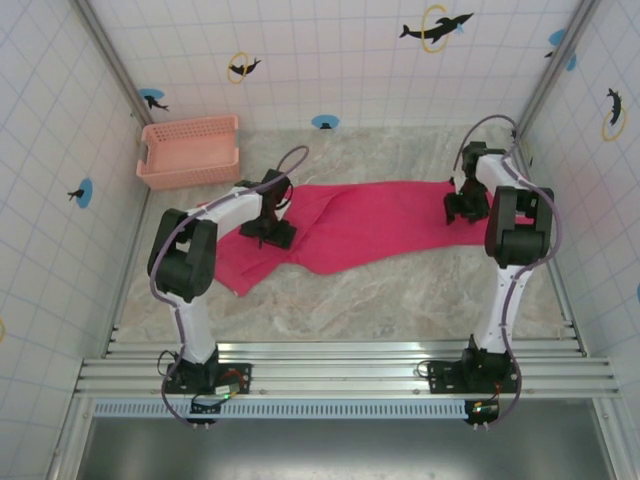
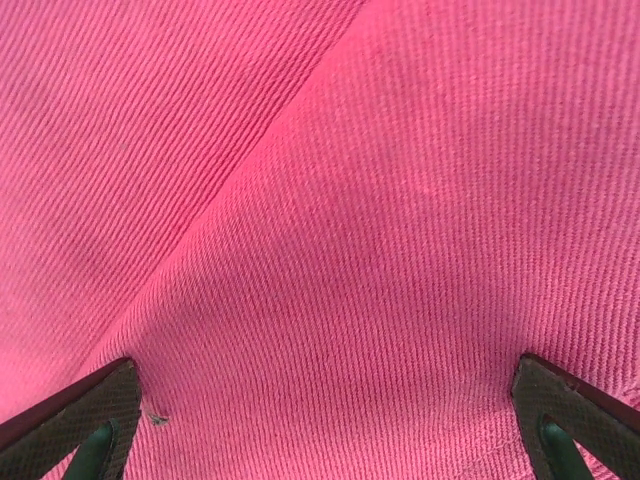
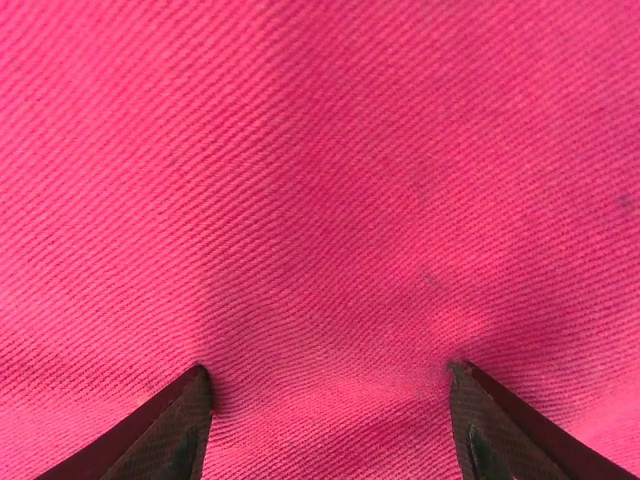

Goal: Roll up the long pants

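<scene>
The long pants [image 1: 370, 225] lie spread flat across the middle of the table, a bright pink-red cloth running from left to right. My left gripper [image 1: 270, 228] is down on their left part. In the left wrist view it [image 2: 325, 365] stands wide open, and a seam in the cloth [image 2: 300, 200] runs diagonally ahead of it. My right gripper [image 1: 462, 208] is down on the right end of the pants. In the right wrist view it [image 3: 329, 367] is open, and both fingertips [image 3: 195, 400] press into the cloth [image 3: 320, 200] and dimple it.
A salmon-pink plastic lattice basket [image 1: 190, 150] stands at the back left, just beyond the pants. Tiled walls close in the marbled table [image 1: 400, 300] on three sides. A metal rail [image 1: 340, 365] with the arm bases runs along the near edge.
</scene>
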